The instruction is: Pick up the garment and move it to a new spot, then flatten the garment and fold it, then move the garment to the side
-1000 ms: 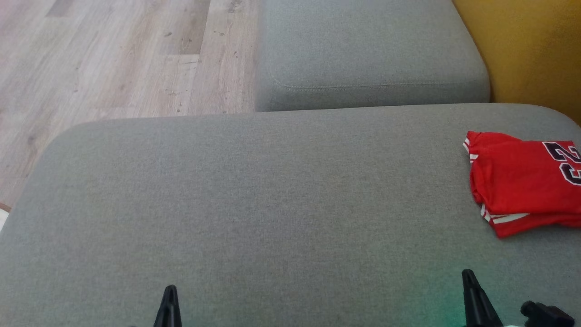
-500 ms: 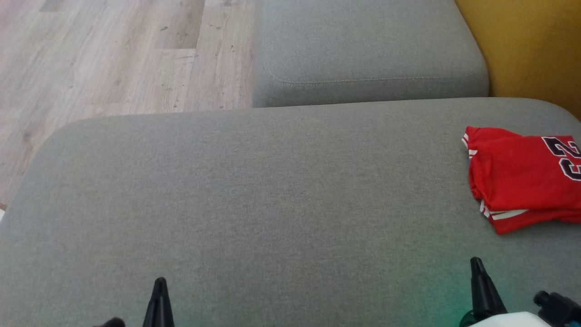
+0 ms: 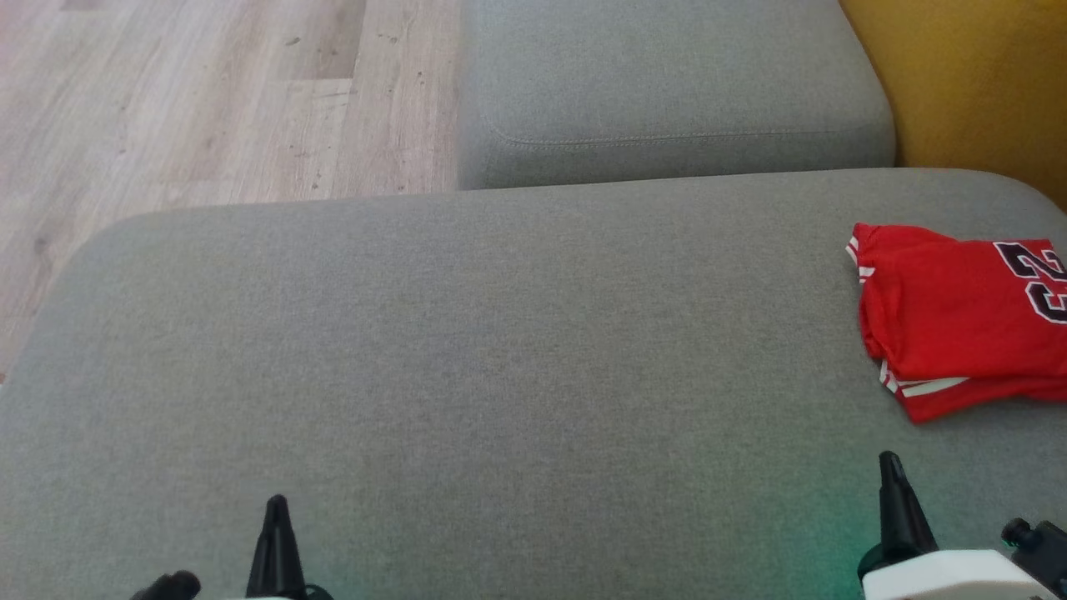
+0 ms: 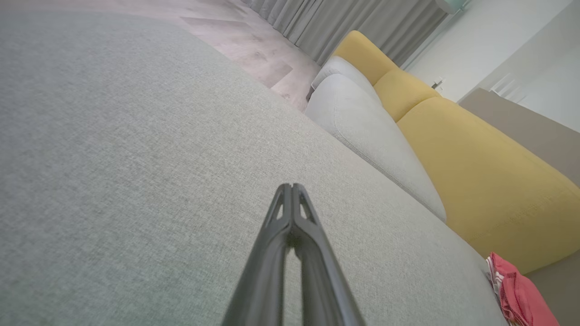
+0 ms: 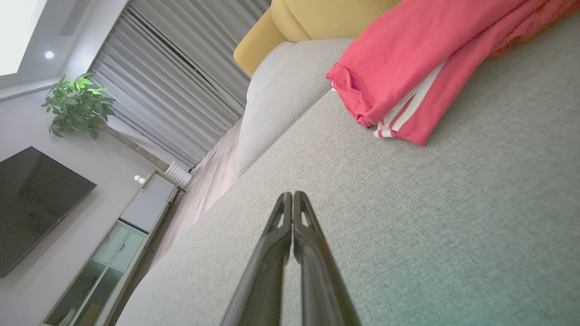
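Item 1, garment [image 3: 959,317]: red jersey, white stripes at the hems, dark numerals on the upper face. Folded, lying flat at the right end of the grey seat cushion [image 3: 500,350], cut off by the right edge of the head view.

Item 2, right gripper [image 3: 890,462]: fingers pressed together, nothing between them. Low at the right of the head view, over the cushion. Garment ahead of the tip and a little to the right, near but apart, bare fabric between.

Item 3, left gripper [image 3: 275,508]: fingers pressed together, nothing between them. Low at the left, over the cushion. Garment well apart, far across the cushion to the right.

Surroundings: second grey cushion [image 3: 667,83] beyond, yellow backrest [image 3: 984,83] at far right, wood-look floor [image 3: 167,100] at far left.
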`<state>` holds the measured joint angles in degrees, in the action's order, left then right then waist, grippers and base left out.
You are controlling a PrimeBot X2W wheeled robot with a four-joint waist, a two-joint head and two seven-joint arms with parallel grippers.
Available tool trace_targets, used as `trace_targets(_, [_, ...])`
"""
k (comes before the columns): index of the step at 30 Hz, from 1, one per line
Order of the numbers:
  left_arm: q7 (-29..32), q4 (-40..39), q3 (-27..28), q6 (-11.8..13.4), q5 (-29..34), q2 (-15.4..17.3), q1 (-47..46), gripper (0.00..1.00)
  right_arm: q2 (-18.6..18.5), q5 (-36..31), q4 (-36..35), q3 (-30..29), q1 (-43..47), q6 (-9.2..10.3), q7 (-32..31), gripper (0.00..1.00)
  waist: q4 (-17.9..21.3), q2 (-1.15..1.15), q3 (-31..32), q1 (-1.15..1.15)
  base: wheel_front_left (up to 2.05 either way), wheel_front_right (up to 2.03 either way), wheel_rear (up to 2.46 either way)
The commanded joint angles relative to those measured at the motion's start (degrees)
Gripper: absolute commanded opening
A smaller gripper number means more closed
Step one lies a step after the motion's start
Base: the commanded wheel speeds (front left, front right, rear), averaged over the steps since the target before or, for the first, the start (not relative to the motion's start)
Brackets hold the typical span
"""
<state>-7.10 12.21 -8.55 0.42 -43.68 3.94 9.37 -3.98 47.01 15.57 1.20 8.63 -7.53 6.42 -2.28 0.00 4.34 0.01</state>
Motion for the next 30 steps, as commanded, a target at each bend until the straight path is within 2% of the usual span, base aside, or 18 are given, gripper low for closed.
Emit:
trace_targets(1, [0.2,-1.5,1.9,-0.6,-1.7,0.7,-3.3,0.0,-0.3,1.7,-1.7,0.0,-3.0,0.02,-0.5,0.0,0.0,0.0,-0.1,0.0,0.0,0.0,0.0])
trace_targets(30, [4.8,-0.2,6.2,-3.6,-22.1,0.8,-8.3,0.0,-0.1,20.2,-1.7,-2.7,-7.8,0.03,-5.2,0.0,1.0,0.0,-1.9,-0.01,0.0,0.0,0.0])
